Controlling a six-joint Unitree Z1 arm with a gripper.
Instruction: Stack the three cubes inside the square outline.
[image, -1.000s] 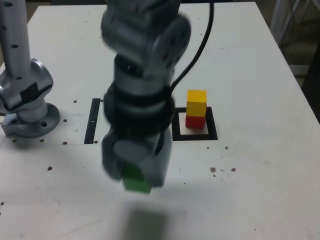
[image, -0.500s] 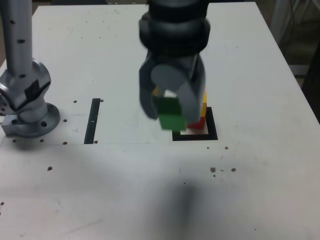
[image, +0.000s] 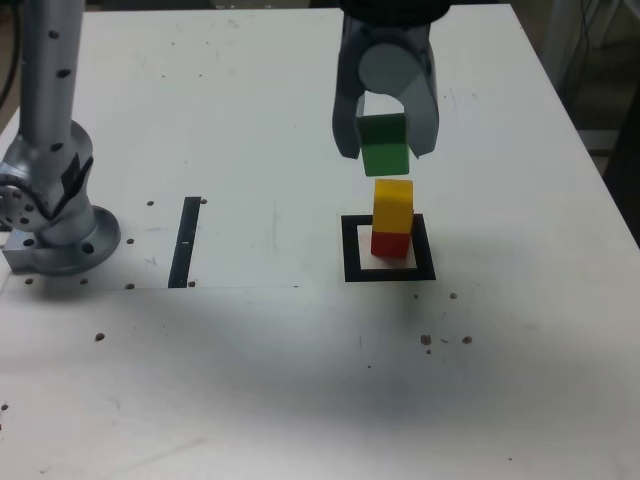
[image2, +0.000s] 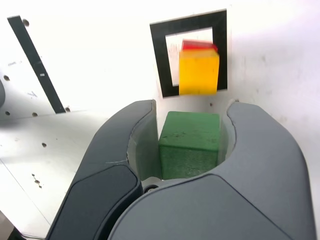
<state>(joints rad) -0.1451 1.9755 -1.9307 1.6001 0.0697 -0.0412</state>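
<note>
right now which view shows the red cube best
The exterior view: the red cube shows its whole front face there, under the yellow cube, inside the square outline. The wrist view shows only a thin, blurred red sliver behind the yellow cube.

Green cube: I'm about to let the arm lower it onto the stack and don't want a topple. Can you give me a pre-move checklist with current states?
1. Grip: gripper shut on the green cube, cube seated between the jaws: ok.
2. Base: yellow cube sits on the red cube inside the square outline: ok.
3. Stack squareness: yellow looks roughly flush on red: ok.
4. Clearance: green cube hangs above yellow, not touching: ok.
5. Alignment: in the exterior view green sits slightly to the left of yellow; depth offset: cannot tell.
6. Obstructions near the stack: none seen: ok.
</note>
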